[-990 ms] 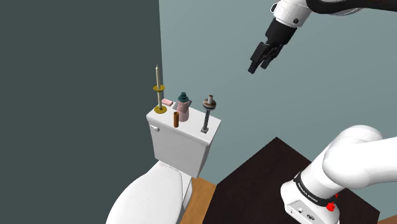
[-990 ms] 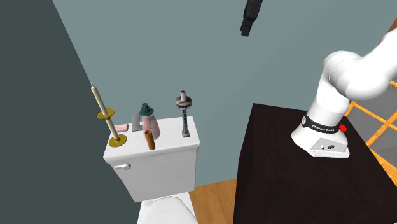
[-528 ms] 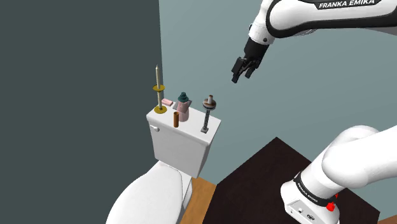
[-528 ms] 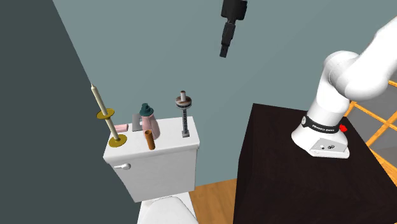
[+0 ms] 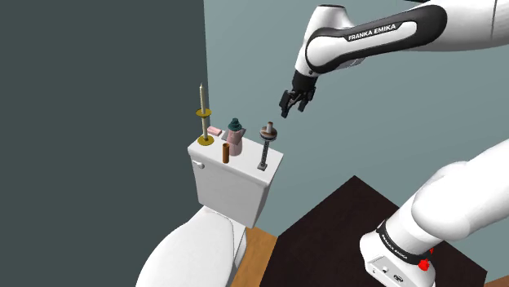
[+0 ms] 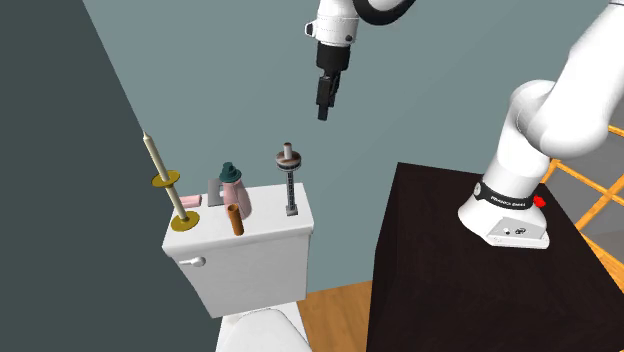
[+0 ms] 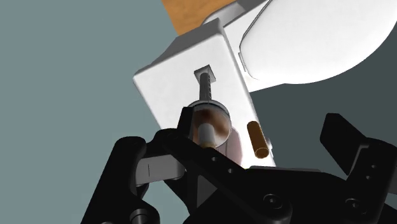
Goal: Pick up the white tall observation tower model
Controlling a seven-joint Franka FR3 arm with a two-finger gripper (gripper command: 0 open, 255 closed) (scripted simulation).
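Observation:
The tower model (image 5: 267, 145) stands upright on the toilet tank lid (image 5: 245, 164), at its end nearer the stand. It has a thin grey shaft, a round brownish pod and a white cap (image 6: 289, 160). My black gripper (image 5: 288, 108) hangs in the air above it and slightly toward the shoulder view's right, well clear of the pod. In the second exterior view the gripper (image 6: 323, 106) points down above the tower. In the wrist view the pod (image 7: 213, 118) lies just ahead of one finger, and the gripper (image 7: 261, 122) is open with nothing between its fingers.
On the same white tank (image 6: 245, 265) stand a cream spire with gold discs (image 5: 202, 114), a pink bottle with a teal cap (image 5: 235, 137), a brown cylinder (image 5: 226, 153) and a pink bar (image 5: 214, 130). The grey-blue wall is right behind. My dark stand (image 5: 326, 236) sits beside the toilet.
The gripper has come down and toward the shoulder view's left, from high near the wall to just above the tower. It stays open. The things on the tank have not moved.

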